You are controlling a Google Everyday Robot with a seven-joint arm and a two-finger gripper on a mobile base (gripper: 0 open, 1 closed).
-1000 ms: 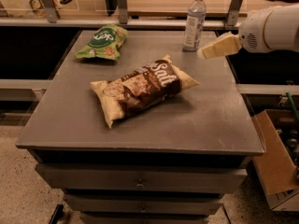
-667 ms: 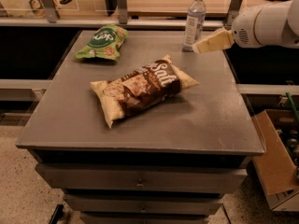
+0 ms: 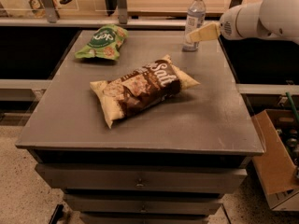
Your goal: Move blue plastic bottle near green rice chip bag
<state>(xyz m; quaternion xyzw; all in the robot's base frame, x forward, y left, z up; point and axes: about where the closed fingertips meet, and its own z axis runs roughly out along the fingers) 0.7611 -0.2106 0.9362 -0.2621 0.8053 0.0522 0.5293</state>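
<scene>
The blue plastic bottle (image 3: 195, 14) stands upright at the far right edge of the grey table (image 3: 205, 120). It is clear, with a white cap and a pale label. The green rice chip bag (image 3: 103, 42) lies flat at the far left of the table, well apart from the bottle. My gripper (image 3: 195, 35) reaches in from the right on a white arm (image 3: 261, 15). Its cream tip lies across the lower part of the bottle, in front of it. I cannot tell if it touches the bottle.
A large brown-and-cream "Salt" bag (image 3: 142, 87) lies across the middle of the table, in front of the bottle and the green bag. An open cardboard box (image 3: 275, 167) stands on the floor at the right. A shelf rail runs behind the table.
My gripper has moved left, from beside the bottle to in front of its lower part. The bottle and both bags have not moved.
</scene>
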